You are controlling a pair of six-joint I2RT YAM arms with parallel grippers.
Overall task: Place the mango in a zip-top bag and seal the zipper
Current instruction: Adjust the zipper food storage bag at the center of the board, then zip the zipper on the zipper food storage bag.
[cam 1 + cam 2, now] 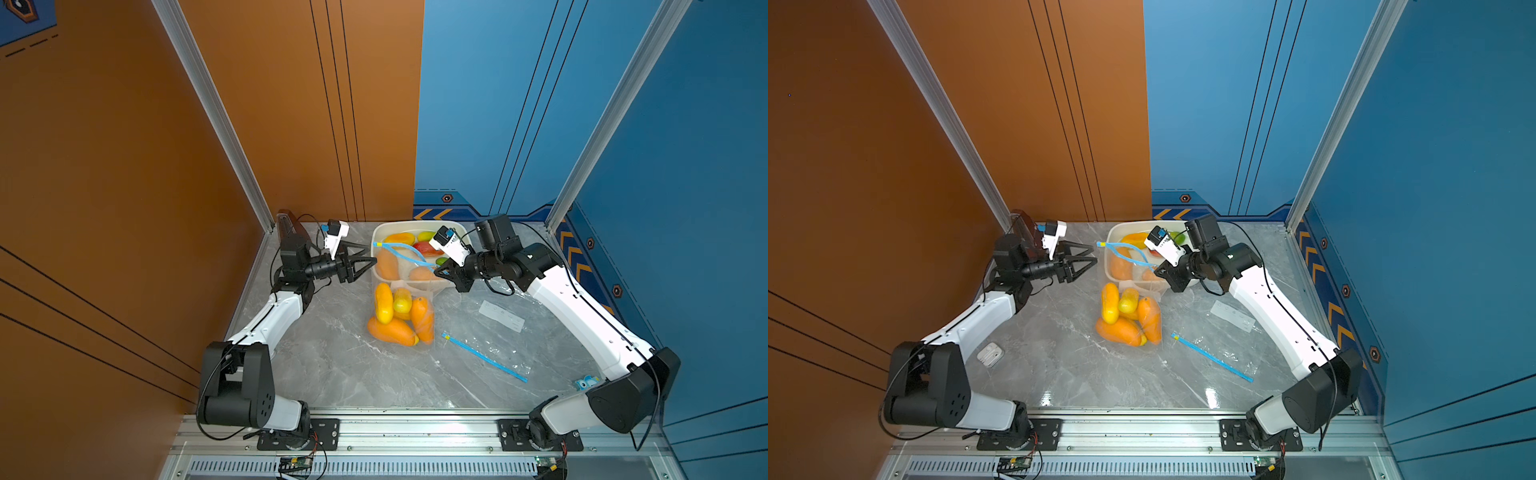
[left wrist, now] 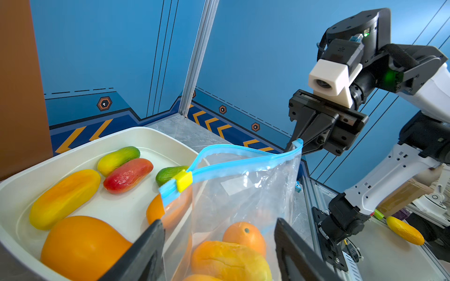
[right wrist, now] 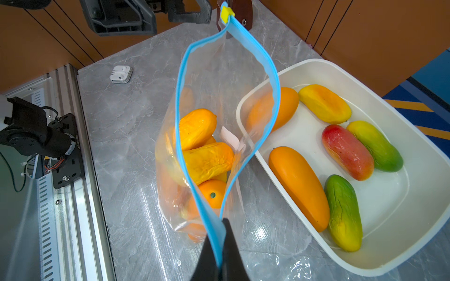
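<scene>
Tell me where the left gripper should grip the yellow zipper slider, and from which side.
Likely best: pinch the yellow slider across its two flat faces, coming from the left gripper's side, at the free end of the blue zipper strip. It stands proud there, while the right gripper pins the opposite end.

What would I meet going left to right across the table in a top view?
Left gripper → mango-filled zip-top bag → spare blue-zippered bag → small blue object.
</scene>
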